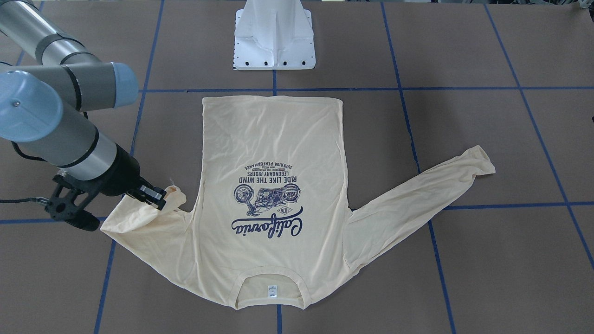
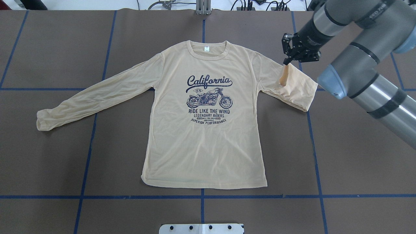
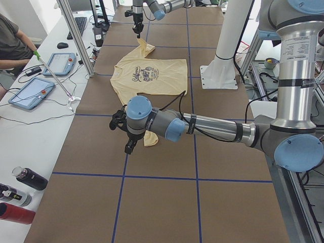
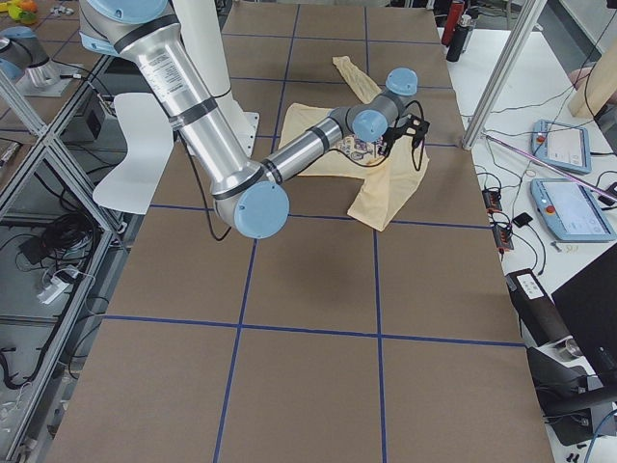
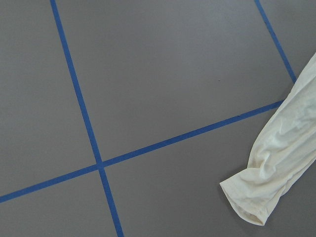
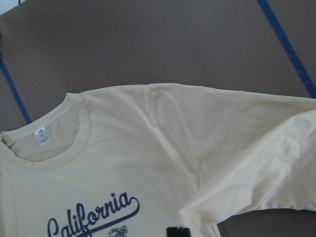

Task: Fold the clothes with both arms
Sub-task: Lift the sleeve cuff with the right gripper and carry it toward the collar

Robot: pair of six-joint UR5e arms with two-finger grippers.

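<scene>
The cream-yellow shirt [image 2: 204, 139] lies flat and print-up on the brown table, collar [image 2: 207, 52] on the far side. My right gripper [image 2: 286, 61] is shut on the cuff of the sleeve [image 2: 297, 89] on its side; the cuff is lifted and doubled back toward the shoulder. From the front, that gripper [image 1: 159, 198] pinches the cuff just above the cloth. The other sleeve [image 2: 97, 94] lies stretched out flat, and its cuff [image 5: 266, 187] shows in the left wrist view. My left gripper [image 3: 126, 142] hovers near that cuff; it is open.
The white pedestal base [image 1: 274, 37] stands behind the shirt's hem. Blue tape lines [image 2: 201, 196] grid the table. A person [image 3: 12, 45] sits at a side bench with tablets [image 3: 30, 91], and bottles [image 3: 28, 178] lie beside the table's end.
</scene>
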